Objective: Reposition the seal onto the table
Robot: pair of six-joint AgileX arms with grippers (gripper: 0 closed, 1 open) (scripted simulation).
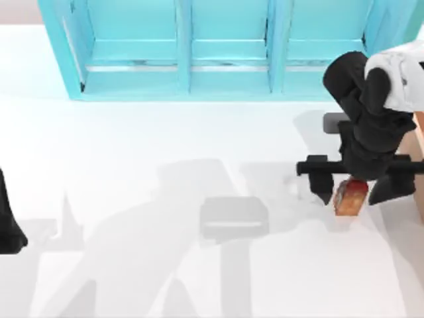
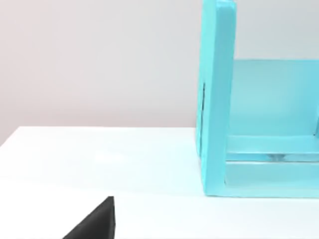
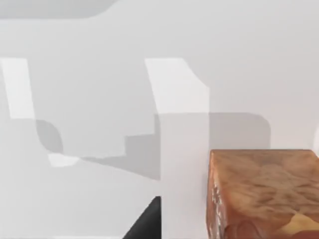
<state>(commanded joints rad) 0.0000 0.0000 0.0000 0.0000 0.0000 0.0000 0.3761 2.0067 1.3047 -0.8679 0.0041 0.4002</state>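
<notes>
The counter is a wide, plain white surface that takes almost the whole top view. At the upper part of the frame stands a turquoise shelf unit with three bays, and at the right edge a strip of a light-brown wooden box is visible.

The right end effector is at the middle right of the frame and points down. The seal sits between its two black fingers, but I judge it is not gripping the seal. I cannot tell whether the seal touches the counter.

The left end effector is parked at the left edge; I cannot tell its state.

The seal looks small, stiff and blocky, probably light. Its flat orange-brown sides seem the best place to hold; the rounded red top may slip.
</notes>
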